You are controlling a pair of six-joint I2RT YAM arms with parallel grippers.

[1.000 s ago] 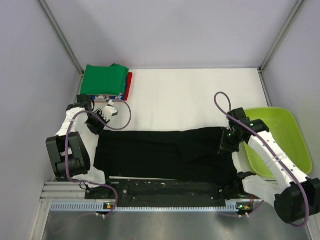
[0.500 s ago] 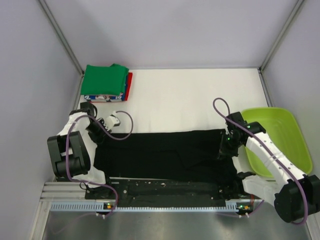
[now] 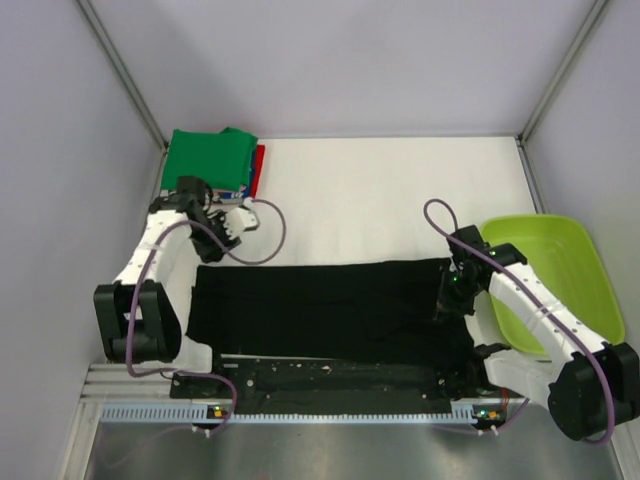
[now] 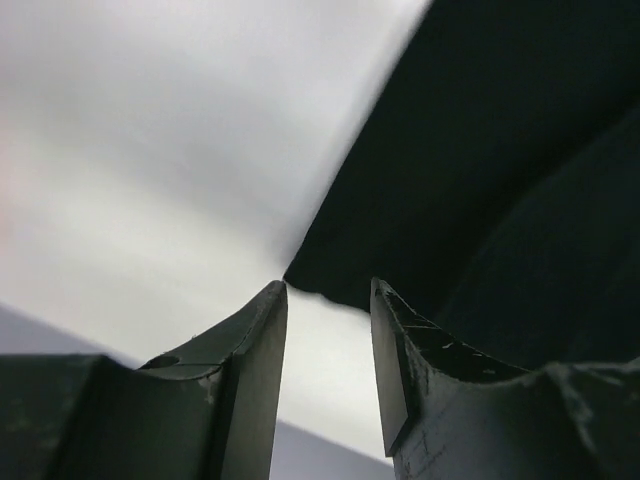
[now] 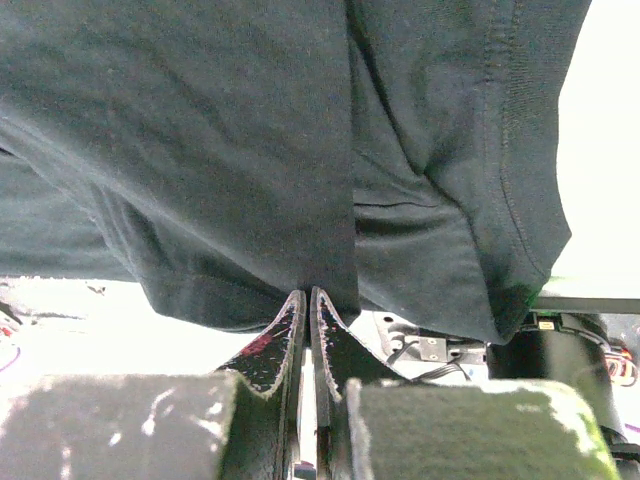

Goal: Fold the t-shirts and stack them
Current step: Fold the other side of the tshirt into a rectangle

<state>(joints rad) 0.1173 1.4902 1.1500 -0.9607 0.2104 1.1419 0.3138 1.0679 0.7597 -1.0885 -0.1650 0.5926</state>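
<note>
The black t-shirt [image 3: 330,310] lies spread wide and mostly flat at 6 o'clock on the white counter [image 3: 390,190], its long side running along the near edge just beyond the arms' bases. The left fingers [image 3: 222,230] hover off its far-left corner, at about 9 o'clock on the counter. They stand apart with nothing between them. In the left wrist view that corner lies on the counter just past their tips, and I cannot tell whether it touches them. The right fingers [image 5: 296,305] are pressed together on a fold at the shirt's right edge, at about 4 o'clock. In the right wrist view the cloth hangs as a dark curtain in front of them, with a crease running straight out from their tips.

A stack of folded shirts sits in the far-left corner at 10 o'clock, just beyond the left fingers. The green t-shirt [image 3: 205,160] is on top, the red t-shirt [image 3: 260,165] shows along the stack's right side, and the blue-white patterned t-shirt [image 3: 205,195] shows along its near side. A purple cable [image 3: 270,240] loops from the left wrist down over the counter, close to the black shirt's far edge. A lime-green tub [image 3: 540,222] stands at 3 o'clock. The right arm stretches between the tub and the shirt's right edge and covers part of the tub's left rim.
</note>
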